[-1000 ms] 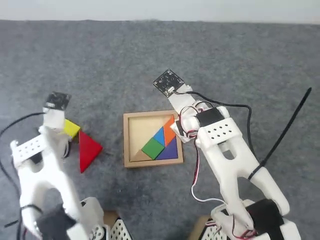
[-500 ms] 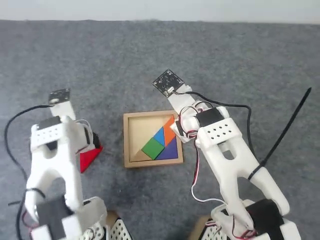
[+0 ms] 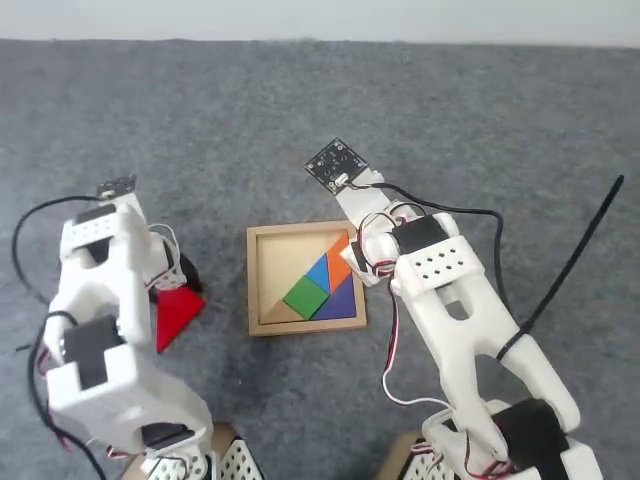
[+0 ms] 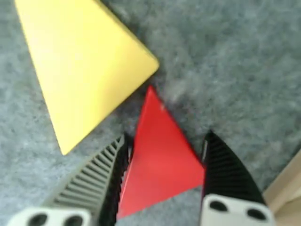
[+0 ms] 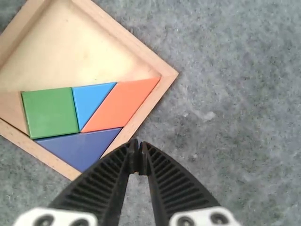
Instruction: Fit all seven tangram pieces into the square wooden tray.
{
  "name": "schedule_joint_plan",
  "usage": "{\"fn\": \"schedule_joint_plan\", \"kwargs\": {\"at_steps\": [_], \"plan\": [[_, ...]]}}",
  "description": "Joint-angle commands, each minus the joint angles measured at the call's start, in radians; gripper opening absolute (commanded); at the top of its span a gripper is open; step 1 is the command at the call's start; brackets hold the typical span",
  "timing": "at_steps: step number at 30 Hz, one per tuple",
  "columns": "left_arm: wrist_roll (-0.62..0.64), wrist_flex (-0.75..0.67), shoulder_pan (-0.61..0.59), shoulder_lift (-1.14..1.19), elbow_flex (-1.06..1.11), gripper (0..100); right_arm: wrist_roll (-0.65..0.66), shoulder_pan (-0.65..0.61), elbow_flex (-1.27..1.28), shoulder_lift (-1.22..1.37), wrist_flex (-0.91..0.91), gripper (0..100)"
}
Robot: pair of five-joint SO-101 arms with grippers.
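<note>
Slippage looks likely if the left end effector (image 4: pixel 164 139), spread astride the red wooden triangle (image 4: pixel 160 174), squeezes its tapering sides and nudges the neighbouring yellow wooden triangle (image 4: pixel 80 70).

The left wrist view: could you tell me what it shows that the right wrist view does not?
Left wrist, not right: a yellow triangle and a red triangle, the red one straddled by the open left gripper. Right wrist, not left: green square, light blue triangle, orange piece, dark blue triangle in the wooden tray; the shut right gripper. Shared: grey carpet.
</note>
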Motion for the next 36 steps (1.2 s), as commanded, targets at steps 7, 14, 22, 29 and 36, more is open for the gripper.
{"fn": "schedule_joint_plan", "kwargs": {"at_steps": [7,14,22,29,36], "plan": [[-0.083,0.086,0.023,0.097,-0.097,25,-0.009,-0.041,0.032,-0.056,-0.005,0.8],[-0.213,0.135,-0.031,0.097,-0.119,29,-0.048,-0.093,0.095,-0.054,-0.081,0.8],[-0.219,0.146,-0.034,0.055,-0.127,29,-0.074,-0.091,0.141,-0.056,-0.153,0.8],[-0.222,0.221,-0.029,-0.218,-0.062,29,-0.075,-0.091,0.141,-0.056,-0.148,0.8],[-0.351,0.183,-0.014,-0.350,0.116,29,-0.075,-0.091,0.146,-0.056,-0.148,0.8]]}}
